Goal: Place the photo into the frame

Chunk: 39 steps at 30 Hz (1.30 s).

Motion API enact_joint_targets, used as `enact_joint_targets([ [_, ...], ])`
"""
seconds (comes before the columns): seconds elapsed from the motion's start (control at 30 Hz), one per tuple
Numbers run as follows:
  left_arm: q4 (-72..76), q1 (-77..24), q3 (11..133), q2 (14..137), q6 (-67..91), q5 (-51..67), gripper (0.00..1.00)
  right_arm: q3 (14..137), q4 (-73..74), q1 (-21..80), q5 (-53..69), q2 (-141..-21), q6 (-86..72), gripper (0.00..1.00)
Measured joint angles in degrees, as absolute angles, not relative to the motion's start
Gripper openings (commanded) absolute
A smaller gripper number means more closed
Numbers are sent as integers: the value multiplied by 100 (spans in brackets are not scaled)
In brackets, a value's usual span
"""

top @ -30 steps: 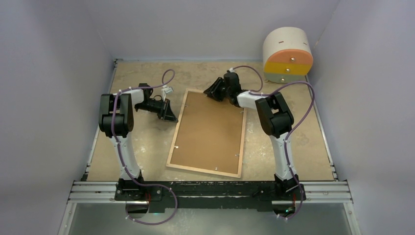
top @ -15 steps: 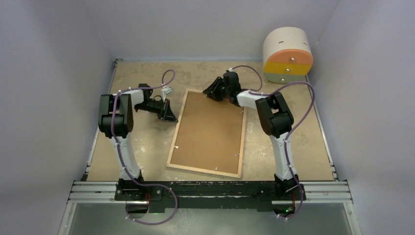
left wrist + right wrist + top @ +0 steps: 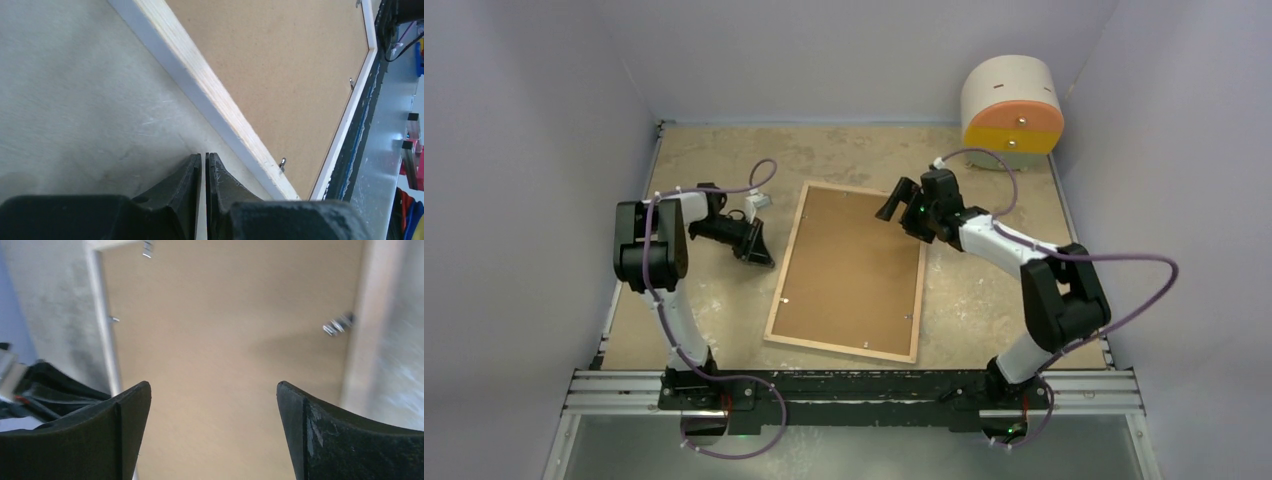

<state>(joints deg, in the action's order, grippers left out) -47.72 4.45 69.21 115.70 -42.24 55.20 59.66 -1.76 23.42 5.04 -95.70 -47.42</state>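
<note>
Lying flat with its wood-coloured back upward, the frame (image 3: 839,349) sat in the middle of the bench (image 3: 724,310). Its short near side was close to the near edge, and its length ran away toward the far edge at a slight slant. A brown backing board (image 3: 854,265) filled it, with small metal clips (image 3: 908,317) along the sides.

Further in, toward the left edge, the left gripper (image 3: 759,250) pointed down at the bench just beside the frame's left rail. Its wrist camera showed the two black fingers (image 3: 190,175) pressed together with only a hairline between them and nothing held. Whether the tips touched the bench could not be told.

Beyond that, the right gripper (image 3: 892,203) hung above the far right part of the board. Its fingers (image 3: 130,405) were spread wide and empty, with the board (image 3: 225,330) and a blurred clip (image 3: 337,325) showing between them.

At the far right corner stood a round cream drawer box (image 3: 1012,110) with orange and yellow fronts.
</note>
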Motion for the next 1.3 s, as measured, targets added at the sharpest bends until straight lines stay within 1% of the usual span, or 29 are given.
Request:
enact_joint_targets([
  [0.1, -4578, 351, 6589, 11338, -4134, 5474, 14, 5269, 69, 2272, 198, -8956, -4650, 99],
  [0.23, -4202, 106, 6167, 10956, -3957, 5277, 14, 4493, 377, 2209, -130, -8477, -4606, 99],
  [0.37, -3979, -95, 6023, 10822, -3800, 5199, 13, 4270, 462, 2206, -222, -8482, -4578, 98],
  [0.47, -3865, -198, 5977, 10772, -3686, 5151, 13, 4261, 185, 2204, -62, -8632, -4578, 97],
  [0.63, -3774, -329, 5977, 10739, -3489, 5011, 12, 4646, -202, 2073, 123, -9153, -4480, 96],
  [0.73, -3736, -434, 5988, 10739, -3345, 4958, 11, 5142, -377, 1946, 169, -9662, -4397, 95],
  [0.87, -3712, -731, 6014, 10742, -3151, 4895, 11, 5798, -329, 1815, 126, -10195, -4246, 95],
  [0.97, -3726, -972, 6031, 10759, -3072, 4901, 13, 6012, -102, 1793, -117, -10291, -4141, 95],
  [1.0, -3745, -1028, 6045, 10770, -3072, 4915, 15, 6047, 25, 1800, -237, -10287, -4104, 95],
  [1.03, -3760, -1063, 6060, 10777, -3085, 4923, 19, 6071, 130, 1811, -353, -10276, -4066, 94],
  [1.1, -3806, -1094, 6097, 10770, -3127, 4925, 37, 6086, 344, 1885, -593, -10210, -3966, 94],
  [1.13, -3865, -1074, 6110, 10742, -3155, 4943, 49, 6090, 480, 1981, -775, -10141, -3894, 93],
  [1.2, -3911, -963, 6132, 10606, -3229, 4884, 67, 6136, 740, 2226, -1024, -10003, -3800, 91],
  [1.23, -3959, -856, 6154, 10484, -3251, 4779, 73, 6226, 908, 2410, -1142, -9953, -3756, 90],
  [1.3, -3994, -548, 6215, 10197, -3258, 4493, 79, 6611, 1184, 2956, -1308, -9922, -3697, 89],
])
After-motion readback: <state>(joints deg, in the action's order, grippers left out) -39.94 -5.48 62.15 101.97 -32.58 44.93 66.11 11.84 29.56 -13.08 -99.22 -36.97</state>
